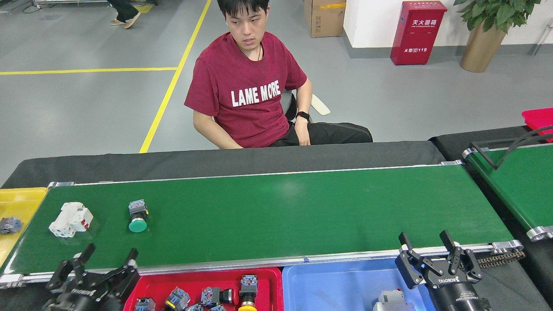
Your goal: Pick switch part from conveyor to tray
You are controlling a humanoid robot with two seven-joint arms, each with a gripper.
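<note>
1. Two parts on the conveyor (276,211), near its left end: green-capped switch part (138,216), white breaker (71,219) beside it.
2. Left gripper (108,261): jaws wide, empty, at the near rail, switch part just beyond.
3. Right gripper (427,248): jaws wide, empty, over the blue tray (337,285), well apart.

- The red tray (268,276) is cut off at the bottom edge.
- The blue tray (341,280) is cut off there too.
- The yellow tray (21,198) runs off the left edge.
- The small grey part (8,225) in it is too small to tell.
</note>
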